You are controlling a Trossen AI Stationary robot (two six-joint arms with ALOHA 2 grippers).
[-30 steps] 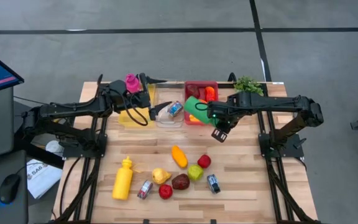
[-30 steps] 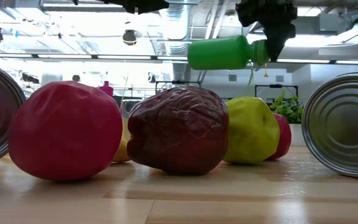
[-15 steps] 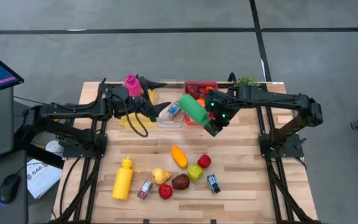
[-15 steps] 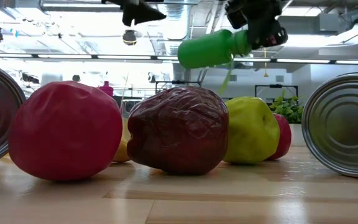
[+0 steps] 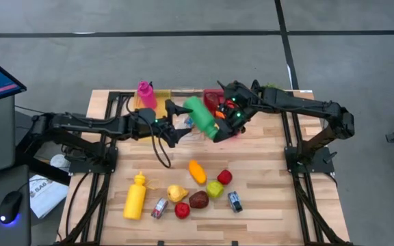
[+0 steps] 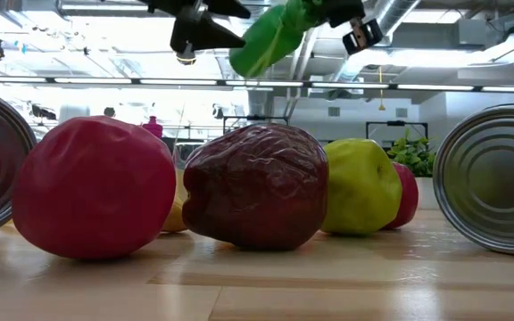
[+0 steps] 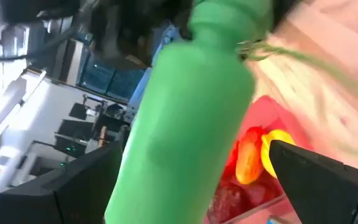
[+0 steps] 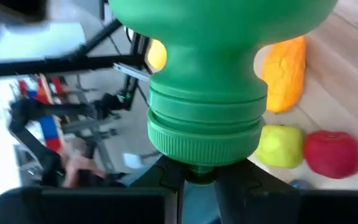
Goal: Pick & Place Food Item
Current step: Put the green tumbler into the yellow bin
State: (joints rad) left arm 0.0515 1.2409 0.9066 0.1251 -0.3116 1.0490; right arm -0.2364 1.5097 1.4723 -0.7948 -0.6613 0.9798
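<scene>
A green squeeze bottle (image 5: pixel 200 115) hangs in the air over the bins at the table's far side, with my right gripper (image 5: pixel 219 127) shut on its cap end. In the low view the bottle (image 6: pixel 270 36) slants, base lower than cap. My left gripper (image 5: pixel 178 119) is open beside the bottle's base half. In the left wrist view the bottle (image 7: pixel 185 124) stands between its two fingers, and I cannot tell whether they touch it. Loose fruit and cans lie near the front edge. My right gripper pinches the narrow tip of the bottle's ribbed cap (image 8: pixel 199 169) between its two fingers (image 8: pixel 166 182). The fingers come at the cap end along the bottle's length, slanting down from the table's right. The bottle is lifted clear, tilted, base toward the far left.
A red bin (image 5: pixel 222 100) with food, a clear bin (image 5: pixel 183 130) and a yellow bin (image 5: pixel 142 130) line the far side, with a pink bottle (image 5: pixel 145 94) and greens (image 5: pixel 273 91). Near the front: yellow bottle (image 5: pixel 135 196), orange item (image 5: pixel 197 171), apples (image 5: pixel 215 188), cans (image 5: pixel 234 201).
My right gripper has carried the green bottle up and toward the table's left, rolling its wrist, so the bottle has swung from level to slanting with its base low. My left gripper, still open, has moved toward the right and down to the bottle.
</scene>
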